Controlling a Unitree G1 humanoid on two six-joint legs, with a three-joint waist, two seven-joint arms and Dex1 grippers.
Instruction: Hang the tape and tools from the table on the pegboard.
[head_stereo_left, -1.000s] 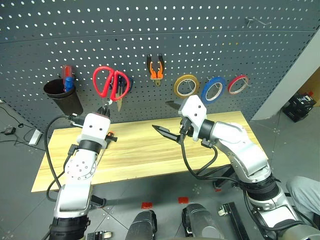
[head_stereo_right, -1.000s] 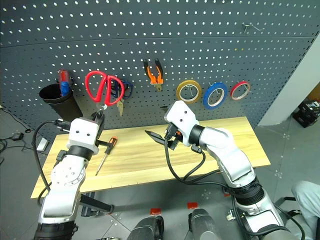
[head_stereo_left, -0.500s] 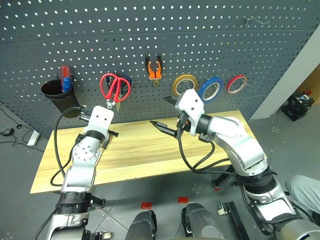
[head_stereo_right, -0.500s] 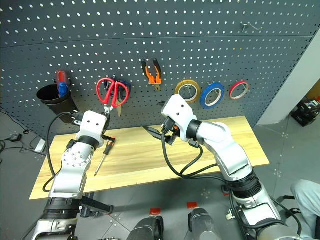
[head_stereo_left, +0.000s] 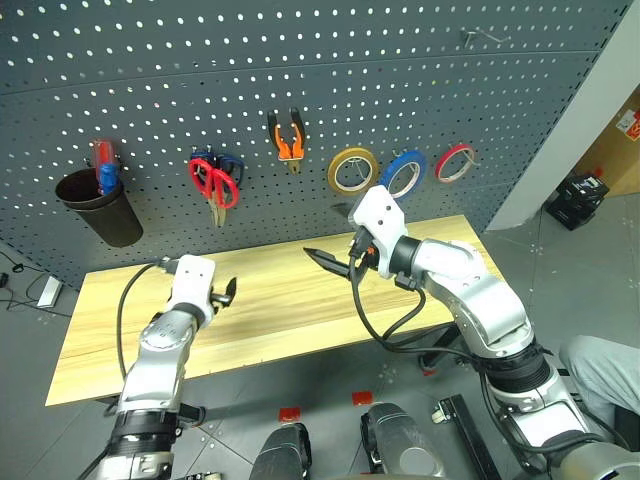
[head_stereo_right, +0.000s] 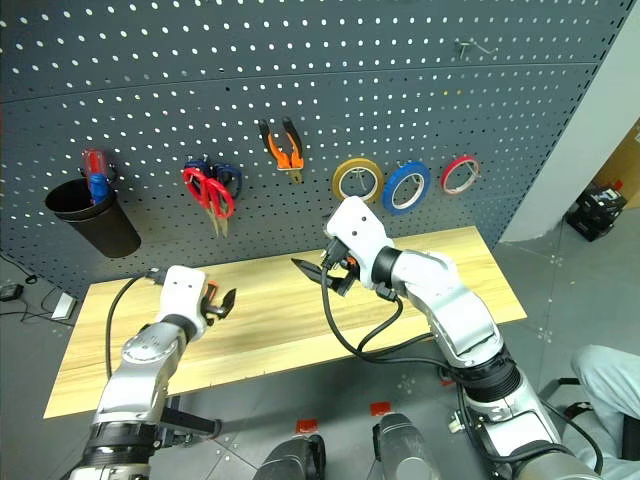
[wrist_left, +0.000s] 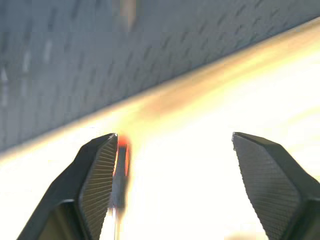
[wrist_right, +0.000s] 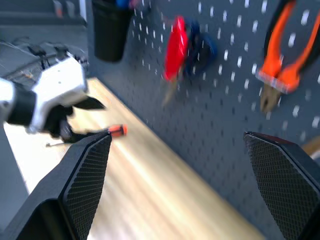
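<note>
Left gripper (head_stereo_right: 218, 303): fingers spread, empty, low over the table (head_stereo_right: 420, 270) at the lower left of the right eye view, just beside the screwdriver.
Right gripper (head_stereo_left: 335, 262): fingers spread wide, holding nothing, hovering mid-frame above the table and short of the pegboard (head_stereo_left: 300, 60).
Screwdriver (wrist_right: 92, 135): by my reading the one tool left to hang. It lies flat on the wood; the right wrist view shows its red-and-black handle end and thin shaft next to the left gripper, and the left wrist view shows the handle against the inner side of one finger.
Risk, pickup: the shaft is slim and lies flush with the wood, so closing off-centre could roll or push it away instead of pinching it.
Risk, grip: a hold on the round handle alone may let it swivel on the way up.
Red-handled scissors (head_stereo_left: 210, 180): hanging on the pegboard, upper left, over a blue-handled pair.
Pliers (head_stereo_left: 288, 140): orange handles, hanging upper centre.
Blue tape (head_stereo_left: 403, 172): thin roll on a hook, between a yellow roll (head_stereo_left: 351, 171) and a red roll (head_stereo_left: 454, 163).
Cup (head_stereo_left: 95, 205): black, mounted far left.
</note>
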